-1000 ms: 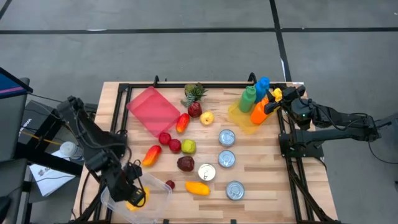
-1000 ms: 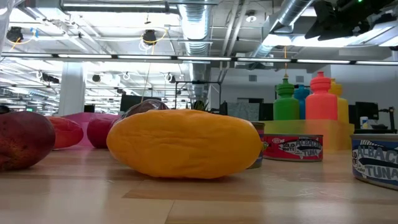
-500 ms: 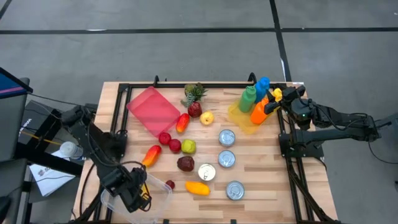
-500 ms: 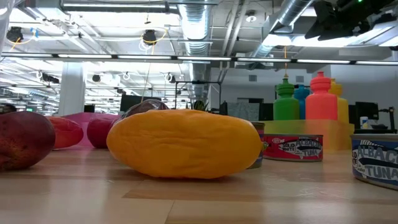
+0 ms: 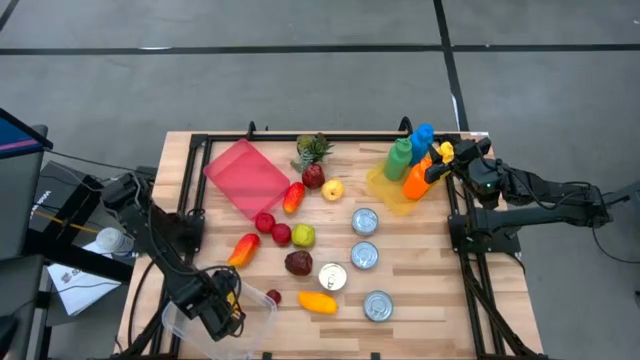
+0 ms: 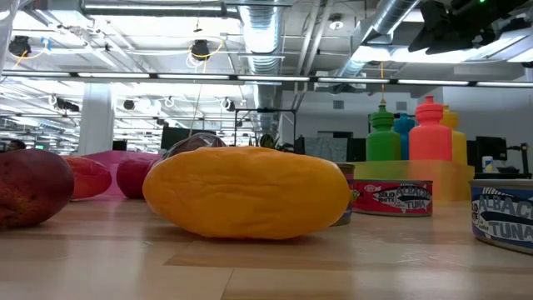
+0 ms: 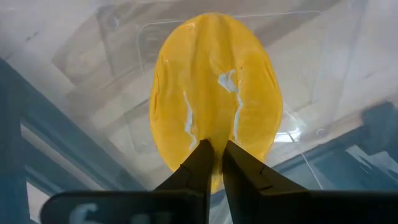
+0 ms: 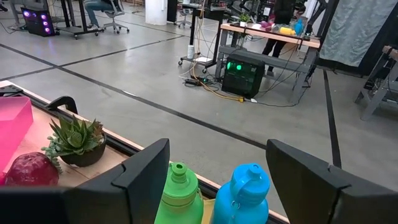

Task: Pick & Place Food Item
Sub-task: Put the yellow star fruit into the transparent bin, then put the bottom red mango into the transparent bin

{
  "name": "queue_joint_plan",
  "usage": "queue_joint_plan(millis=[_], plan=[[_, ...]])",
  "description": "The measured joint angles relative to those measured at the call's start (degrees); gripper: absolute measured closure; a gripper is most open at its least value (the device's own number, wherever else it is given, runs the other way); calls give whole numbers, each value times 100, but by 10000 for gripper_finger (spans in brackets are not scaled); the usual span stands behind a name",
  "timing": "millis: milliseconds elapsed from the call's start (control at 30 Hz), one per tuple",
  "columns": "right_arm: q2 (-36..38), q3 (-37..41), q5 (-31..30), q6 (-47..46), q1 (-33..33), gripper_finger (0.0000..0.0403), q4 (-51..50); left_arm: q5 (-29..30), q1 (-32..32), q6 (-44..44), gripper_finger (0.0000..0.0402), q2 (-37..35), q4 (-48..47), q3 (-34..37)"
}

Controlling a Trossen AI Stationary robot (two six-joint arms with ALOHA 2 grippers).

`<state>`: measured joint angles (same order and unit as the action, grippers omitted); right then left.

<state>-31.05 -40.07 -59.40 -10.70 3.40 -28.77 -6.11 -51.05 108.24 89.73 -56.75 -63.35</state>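
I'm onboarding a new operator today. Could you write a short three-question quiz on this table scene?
1. True or false: the left gripper has its fingers shut on a yellow food item over the clear container.
2. How many tuna cans stand on the table: A two, B four, C six?
3. Fill in: the right gripper waits, fingers open, beside the ____ at the table's far right corner.

Key: 1 true; 2 B; 3 bottles.

overhead cam, table-level cam, two wrist cams
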Motion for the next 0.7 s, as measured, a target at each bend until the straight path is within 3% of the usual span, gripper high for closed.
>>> queue_joint_plan(millis=[267, 533, 700], plan=[[-1, 0, 0, 15, 0, 143, 2, 4, 0, 44, 361, -29, 201, 61], [-2, 0, 0, 15, 0, 143, 0, 0, 0, 16, 222, -266, 357, 61], [0, 0, 0, 15, 0, 143, 2, -96, 108, -1, 145, -967, 791, 61]])
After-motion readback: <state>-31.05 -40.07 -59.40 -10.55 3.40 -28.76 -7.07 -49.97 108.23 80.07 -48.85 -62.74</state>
